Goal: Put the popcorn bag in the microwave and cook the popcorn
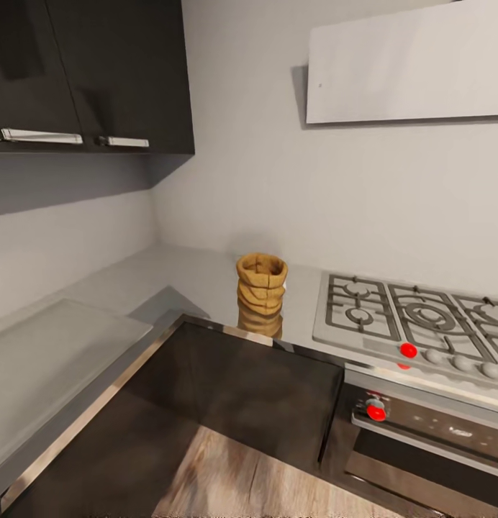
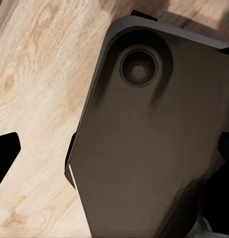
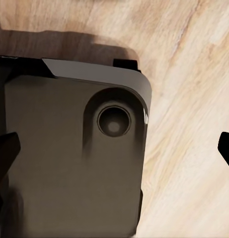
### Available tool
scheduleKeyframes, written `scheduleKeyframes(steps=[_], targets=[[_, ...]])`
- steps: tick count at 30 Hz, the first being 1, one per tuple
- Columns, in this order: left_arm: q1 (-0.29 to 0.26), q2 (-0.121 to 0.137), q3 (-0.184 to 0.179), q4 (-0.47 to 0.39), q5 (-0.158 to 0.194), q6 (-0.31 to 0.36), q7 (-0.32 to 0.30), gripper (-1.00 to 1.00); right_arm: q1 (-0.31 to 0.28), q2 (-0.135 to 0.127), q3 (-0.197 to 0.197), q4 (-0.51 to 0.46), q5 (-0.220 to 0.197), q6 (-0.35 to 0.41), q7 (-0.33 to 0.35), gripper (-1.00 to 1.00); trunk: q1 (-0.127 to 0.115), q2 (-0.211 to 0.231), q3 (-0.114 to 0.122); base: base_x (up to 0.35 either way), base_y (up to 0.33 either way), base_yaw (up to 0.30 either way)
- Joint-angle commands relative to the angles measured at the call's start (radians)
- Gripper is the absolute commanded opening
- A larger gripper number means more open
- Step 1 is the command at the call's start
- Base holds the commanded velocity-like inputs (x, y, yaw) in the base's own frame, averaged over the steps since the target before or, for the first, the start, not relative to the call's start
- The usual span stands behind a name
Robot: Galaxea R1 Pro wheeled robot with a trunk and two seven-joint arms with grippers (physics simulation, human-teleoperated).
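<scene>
Your tan, wrinkled paper popcorn bag [image 1: 261,289] stands upright, mouth open, contents unreadable, on the glossy grey countertop [image 1: 170,277] beside the steel gas hob [image 1: 414,320]. Both end effectors: fingertips spread wide over wooden floor [image 2: 35,99].

Grey walls [image 1: 278,180], dark upper cabinets [image 1: 98,72] (steel handles), wooden floor [image 1: 242,482]

Gas hob [image 1: 414,316], steel oven [image 1: 429,439], dark wall cabinets [image 1: 91,72]

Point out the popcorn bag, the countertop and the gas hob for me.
popcorn bag [image 1: 261,293]: head view, wrinkled side.
countertop [image 1: 191,277]: head view, bare grey surface left of the bag.
gas hob [image 1: 422,316]: head view, centre grate.
</scene>
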Motion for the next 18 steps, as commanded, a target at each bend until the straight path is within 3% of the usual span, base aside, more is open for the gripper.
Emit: scheduleKeyframes(steps=[1, 18], targets=[[0.0, 0.0, 0.001, -0.002, 0.005, -0.001, 0.003, 1.0, -0.001, -0.001, -0.008, 0.003, 0.007, -0.005, 0.002, 1.0, 0.0, -0.001, -0.003, 0.0, 0.0, 0.0], [0.0, 0.0, 0.001, -0.002, 0.004, -0.001, 0.003, 1.0, -0.002, 0.001, -0.008, 0.003, 0.007, -0.007, 0.002, 1.0, 0.0, -0.001, -0.03, 0.0, 0.0, 0.0]])
